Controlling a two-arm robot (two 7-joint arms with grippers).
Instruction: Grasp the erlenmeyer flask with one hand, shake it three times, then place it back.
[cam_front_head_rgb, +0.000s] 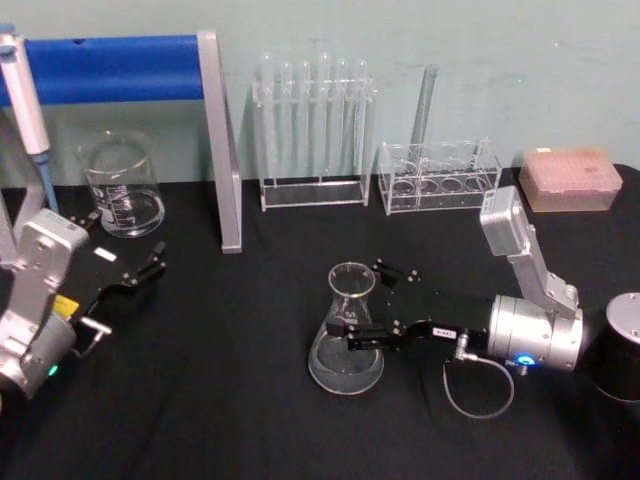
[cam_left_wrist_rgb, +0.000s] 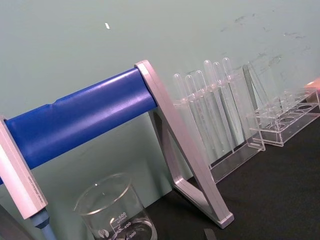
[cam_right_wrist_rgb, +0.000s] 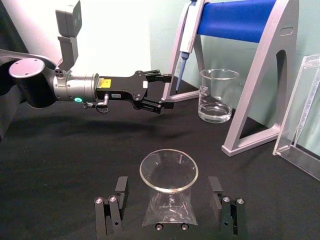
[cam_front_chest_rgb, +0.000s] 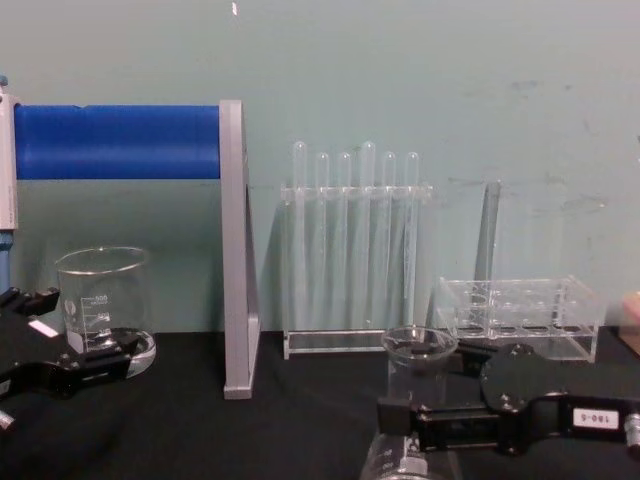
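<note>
The erlenmeyer flask (cam_front_head_rgb: 350, 300) is of clear glass, with a wide round base, walls that narrow upward, and a short neck ending in a flared rim. It stands upright on its base, a little right of the centre in the lower half of the head view. In the chest view it is at the bottom edge, right of the middle, and the frame cuts off its base. The right gripper (cam_front_head_rgb: 362, 302) is black, with a small white label on its body, and reaches in low from the right side of the head view. Its two flat jaws stand apart, one on each side of the flask body. The right wrist view shows a gap between each jaw and the glass.
</note>
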